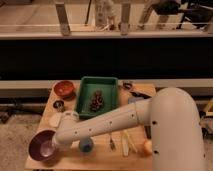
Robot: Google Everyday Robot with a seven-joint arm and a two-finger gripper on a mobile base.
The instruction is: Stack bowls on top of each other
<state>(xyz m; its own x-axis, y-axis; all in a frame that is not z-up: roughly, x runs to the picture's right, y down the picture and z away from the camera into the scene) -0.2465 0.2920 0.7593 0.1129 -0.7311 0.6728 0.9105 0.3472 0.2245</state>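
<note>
The claw [54,145] sits at the front left corner of the worktop [102,156], at the end of the white arm [107,124] that reaches in from the right. It is right at the near rim of the large purple-maroon bowl [42,146], and I cannot tell whether it is apart, together or clamped on that rim, since the arm's wrist covers it. The purple-maroon bowl rests on the worktop at that same front left corner, its inside pale and glossy.

Just right of the claw, near the front edge, stands a small blue cup [86,145]. Further right along the front edge lie a fork [112,143], a pale yellowish item [128,142] and an orange thing [147,146], partly hidden by the arm.

The smaller red-orange bowl [64,89] stands at the back left corner, well apart from the purple one. A tiny dark cup [58,104] stands just in front of it, by the left edge. A green tray [85,91] holding a dark clump lies at the middle of the back edge.
</note>
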